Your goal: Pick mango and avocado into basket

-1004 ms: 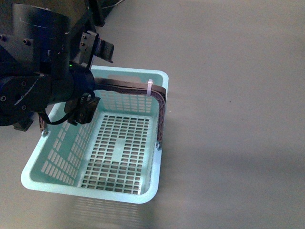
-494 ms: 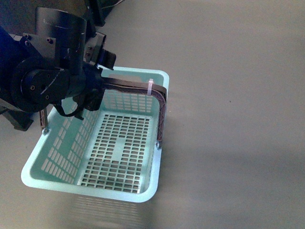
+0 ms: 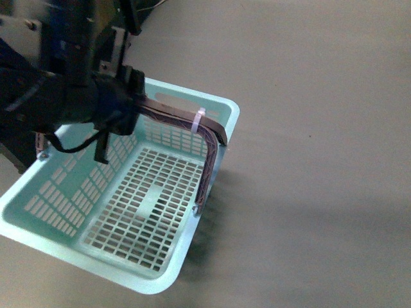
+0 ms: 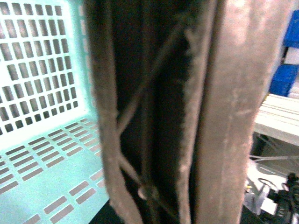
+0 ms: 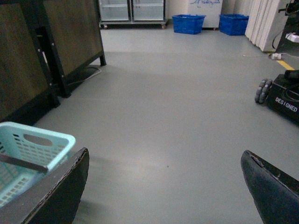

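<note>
Basket (image 3: 221, 104), one only, tilted in the front view; my left hand (image 3: 131, 106) is clamped on its brown handle (image 3: 192, 125), with bare floor (image 3: 321, 160) wide open right of the basket. Left wrist: the handle fills the frame against the basket's slotted wall. Right wrist: my right hand (image 5: 164, 156) gapes wide, basket corner beside one finger (image 5: 56, 191).

The front view is dimly lit with a bluish cast. A soft shadow is thrown on the floor (image 3: 308, 215) right of the basket (image 3: 58, 199), and the left arm (image 3: 70, 106) is smeared by motion blur. The handle (image 4: 224, 116) is seen out of focus in the left wrist view. The right wrist view is brighter and sharper, though the fingers (image 5: 273, 186) of the right gripper (image 5: 163, 186) are rendered soft.
</note>
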